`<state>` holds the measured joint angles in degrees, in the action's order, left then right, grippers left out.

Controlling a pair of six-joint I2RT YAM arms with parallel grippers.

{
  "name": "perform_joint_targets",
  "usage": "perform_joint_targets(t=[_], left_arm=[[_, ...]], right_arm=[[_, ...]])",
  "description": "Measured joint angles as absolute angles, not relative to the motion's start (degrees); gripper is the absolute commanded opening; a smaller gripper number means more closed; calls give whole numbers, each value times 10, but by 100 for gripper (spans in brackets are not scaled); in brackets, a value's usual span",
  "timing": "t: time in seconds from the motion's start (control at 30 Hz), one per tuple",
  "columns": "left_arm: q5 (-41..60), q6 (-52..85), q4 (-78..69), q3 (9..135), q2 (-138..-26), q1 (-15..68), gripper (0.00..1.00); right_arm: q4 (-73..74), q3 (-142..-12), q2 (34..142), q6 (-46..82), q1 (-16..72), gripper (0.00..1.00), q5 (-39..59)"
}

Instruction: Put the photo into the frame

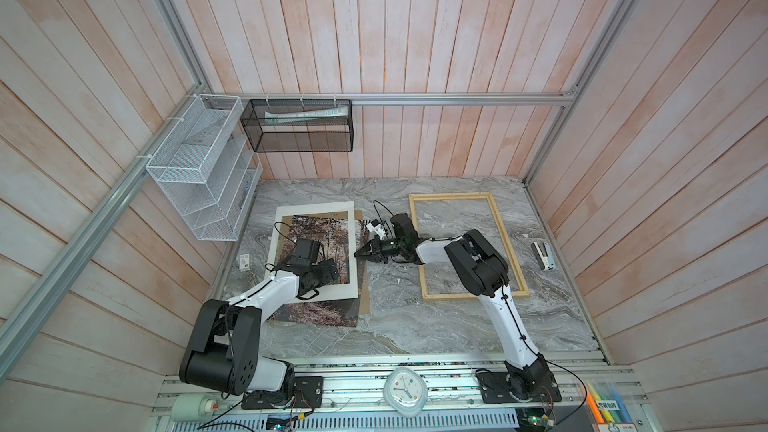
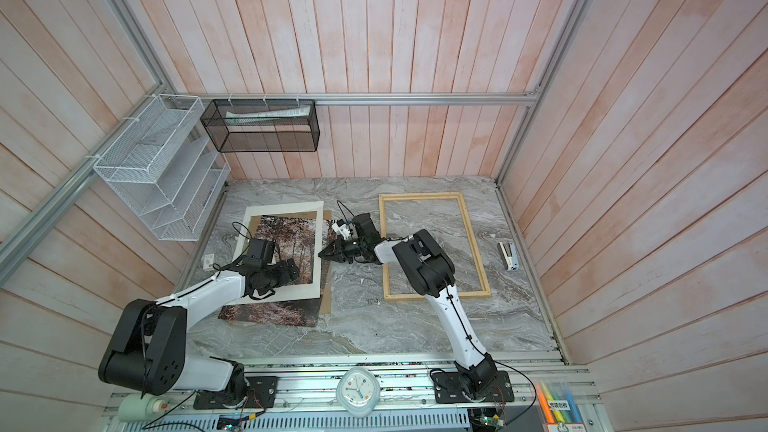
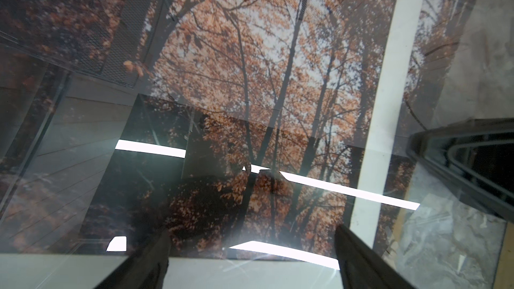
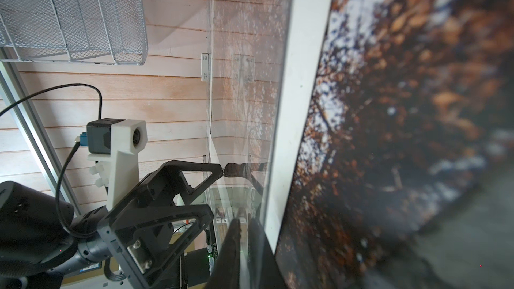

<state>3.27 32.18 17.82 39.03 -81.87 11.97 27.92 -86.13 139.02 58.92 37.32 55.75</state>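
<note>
The photo (image 1: 332, 234) (image 2: 299, 238) lies at the left under a white mat board (image 1: 316, 209), its lower end sticking out. A clear sheet (image 4: 244, 51) covers them. My left gripper (image 1: 332, 268) (image 3: 253, 257) is open above the photo (image 3: 250, 65), its fingertips against the clear sheet. My right gripper (image 1: 358, 254) (image 4: 244, 226) is at the stack's right edge, jaws shut on the clear sheet's edge. The frame (image 1: 453, 197) (image 2: 422, 196) lies flat at the right with only marble inside, and the right arm crosses over it.
A brown backing board (image 1: 365, 297) lies under the stack. A small white stapler-like object (image 1: 543, 256) sits by the right wall and a white tag (image 1: 244, 261) by the left wall. A white wire rack (image 1: 199, 184) and a black mesh basket (image 1: 299, 126) hang above.
</note>
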Motion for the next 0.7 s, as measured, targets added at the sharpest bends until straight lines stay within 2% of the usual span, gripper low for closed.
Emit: perform_joint_targets(t=[0.4, 0.7], left_arm=[[40, 326, 244, 420, -795, 121, 93], [22, 316, 313, 505, -785, 120, 93]], right_arm=[[287, -861, 1390, 589, 373, 2, 560], [298, -855, 1379, 589, 372, 0, 572]])
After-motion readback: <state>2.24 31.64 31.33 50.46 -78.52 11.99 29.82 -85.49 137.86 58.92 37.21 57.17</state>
